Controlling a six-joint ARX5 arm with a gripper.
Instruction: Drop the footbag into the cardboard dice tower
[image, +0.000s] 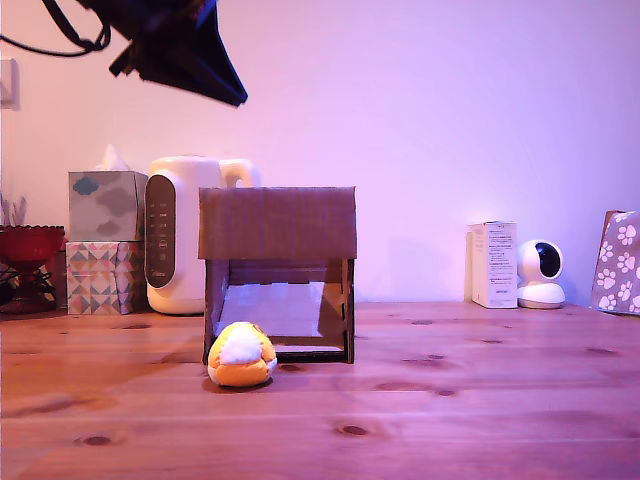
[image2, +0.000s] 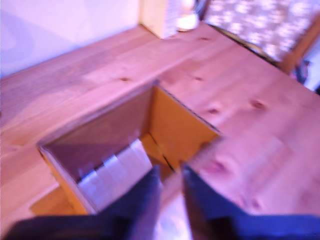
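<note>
Gripper: dark gripper high at the exterior view's upper left, above and to the left of the tower; in the wrist view the gripper shows two dark fingers with a narrow gap between them; nothing lies between the fingers; released, holding nothing; wrist view is blurred
Footbag: footbag rests on the desk; orange and yellow body with a white panel on top; it sits just in front of the tower's lower left front corner, as the exterior view shows it; whether it touches the tower cannot be told
Cardboard dice tower: cardboard dice tower stands upright near the desk's middle; broad flat brown upper front panel; lower front opening shows a pale sloped ramp; in the wrist view the cardboard dice tower is seen from above, its top open, the pale ramp visible inside
Background, exterior view's left: white appliance behind the tower; stacked patterned tissue boxes; red bowl
Background, exterior view's right: white carton; small white camera; paw-print bag
</note>
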